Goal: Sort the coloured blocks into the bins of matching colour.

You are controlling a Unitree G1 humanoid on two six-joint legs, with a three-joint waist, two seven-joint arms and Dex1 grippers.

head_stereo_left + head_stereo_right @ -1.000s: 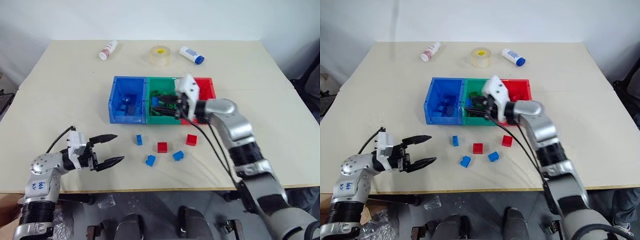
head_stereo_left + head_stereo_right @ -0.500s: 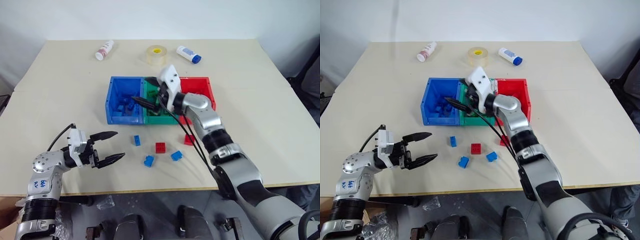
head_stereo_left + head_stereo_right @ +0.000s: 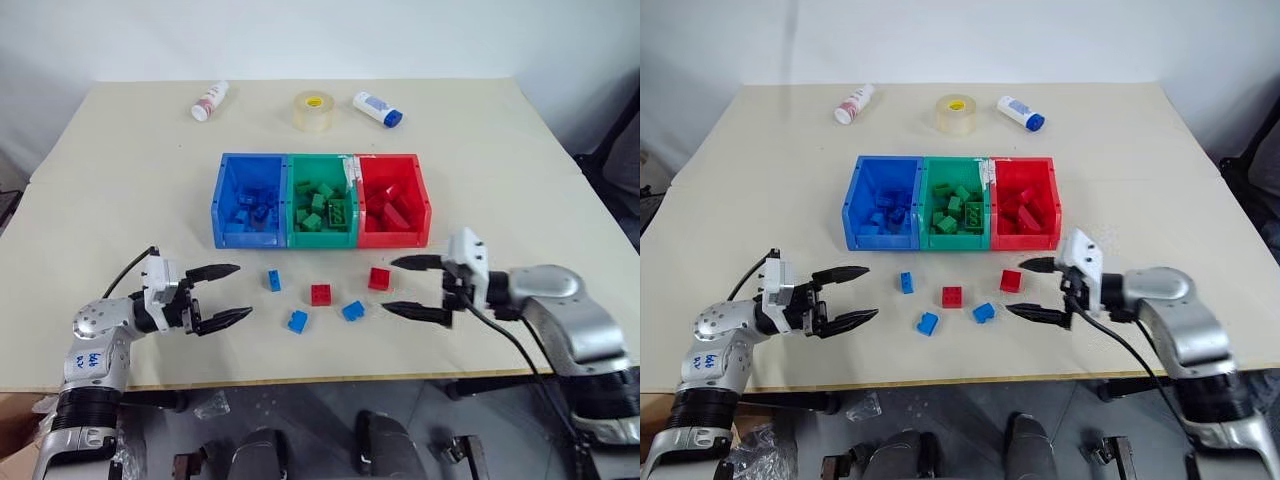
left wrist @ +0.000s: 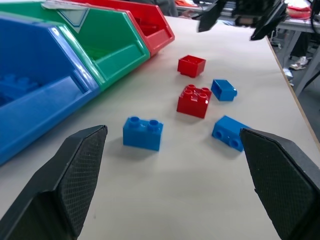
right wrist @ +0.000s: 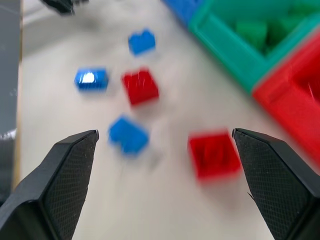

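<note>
The three joined bins stand mid-table: blue bin (image 3: 248,238), green bin (image 3: 322,240) and red bin (image 3: 393,240), each with several blocks of its own colour inside. In front of them lie loose blocks: a blue block (image 3: 274,280), a red block (image 3: 321,294), another red block (image 3: 380,278) and two blue blocks (image 3: 298,321) (image 3: 353,311). My left gripper (image 3: 243,291) is open and empty, left of the loose blocks. Just right of the nearest red block, my right gripper (image 3: 389,285) is open and empty.
At the table's far edge lie a clear tape roll (image 3: 313,110), a white bottle with a red label (image 3: 210,100) and a white bottle with a blue cap (image 3: 378,108). The table's front edge runs close under both grippers.
My right gripper has swung from above the green bin back and to the right, down near the table's front, with its fingers spread wide. The left gripper has stayed put.
</note>
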